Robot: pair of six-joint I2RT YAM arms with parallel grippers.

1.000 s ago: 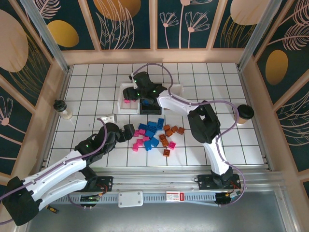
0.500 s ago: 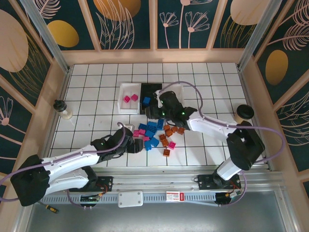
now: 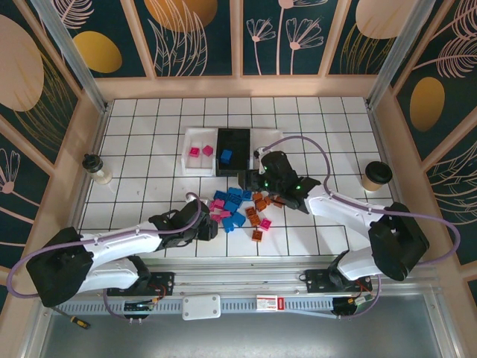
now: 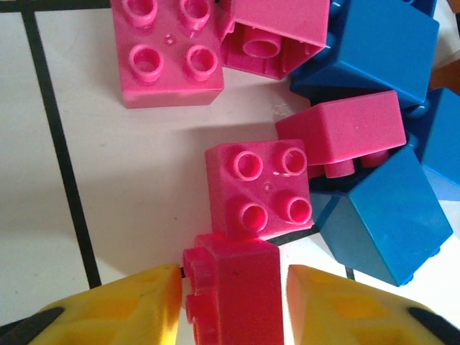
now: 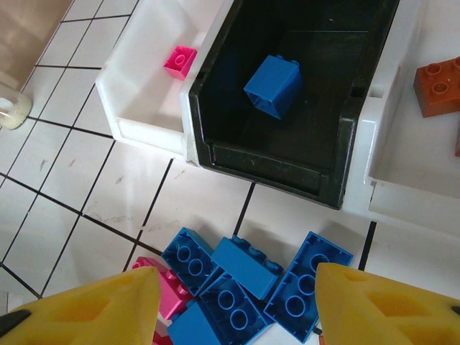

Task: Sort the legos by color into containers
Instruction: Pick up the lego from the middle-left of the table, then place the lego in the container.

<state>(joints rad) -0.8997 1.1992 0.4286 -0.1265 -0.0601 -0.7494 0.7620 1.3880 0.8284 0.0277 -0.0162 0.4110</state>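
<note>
Robot lab cell: tiled table [image 3: 149, 127], patterned panels [image 3: 283, 37], aluminium rail [image 3: 238, 277].

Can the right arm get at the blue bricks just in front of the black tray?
Probably yes: the right end effector hangs open above the blue bricks, with nothing lying over them; pink bricks crowd one side.

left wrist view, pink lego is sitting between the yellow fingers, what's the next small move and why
Probably close the left end effector firmly on the pink brick before any lift. Its yellow fingers flank the brick's sides closely, but a firm pinch isn't clear, and a second pink brick touches its far end, so lifting early could drag or drop it.
</note>
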